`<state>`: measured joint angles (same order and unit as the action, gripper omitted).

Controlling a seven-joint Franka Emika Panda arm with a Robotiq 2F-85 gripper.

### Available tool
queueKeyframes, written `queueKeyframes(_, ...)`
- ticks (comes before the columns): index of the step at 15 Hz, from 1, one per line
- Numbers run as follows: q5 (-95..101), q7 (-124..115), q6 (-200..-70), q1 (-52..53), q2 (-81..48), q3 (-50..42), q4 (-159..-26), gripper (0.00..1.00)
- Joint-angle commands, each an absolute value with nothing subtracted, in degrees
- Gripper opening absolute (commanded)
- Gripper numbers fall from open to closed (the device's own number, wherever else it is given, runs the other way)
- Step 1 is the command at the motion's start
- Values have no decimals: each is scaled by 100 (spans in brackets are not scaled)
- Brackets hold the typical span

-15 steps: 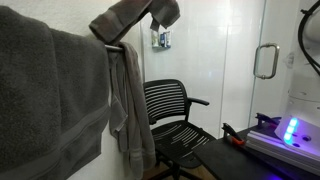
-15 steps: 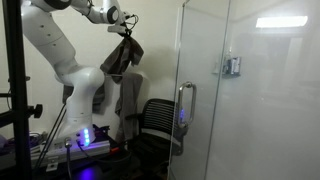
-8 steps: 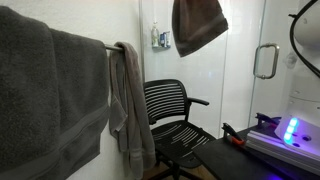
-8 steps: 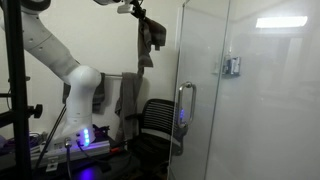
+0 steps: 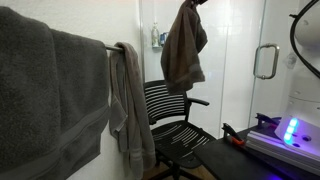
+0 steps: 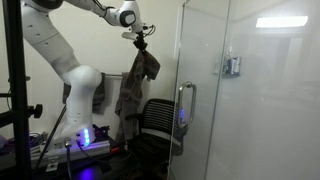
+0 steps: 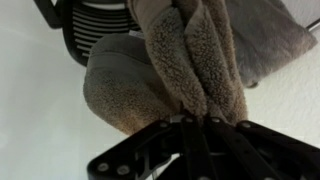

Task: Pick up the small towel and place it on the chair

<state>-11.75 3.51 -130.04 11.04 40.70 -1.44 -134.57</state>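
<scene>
The gripper is pinching the small towel by its top, jaws closed on the cloth. The towel is hanging in the air above the chair.

White arm, rounded segs, black end effector

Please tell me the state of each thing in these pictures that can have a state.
small towel: held at its top, hanging free in the air near the chair.
gripper: shut on the small towel.
chair: upright, seat empty.
grey towels: draped over the wall rail.
</scene>
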Motion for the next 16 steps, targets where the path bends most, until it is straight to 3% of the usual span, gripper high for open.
queueKeyframes(1, -1573, 629, -12999, 1217, 3396, -267, -14008, 2)
queueKeyframes(5, -1261, 327, -13134, 993, 2278, 117, -14402, 2)
queueKeyframes(11, -529, -440, -14908, 880, 647, 618, -14219, 2)
queueKeyframes(16, -437, -980, -15871, 734, 99, 504, -13834, 2)
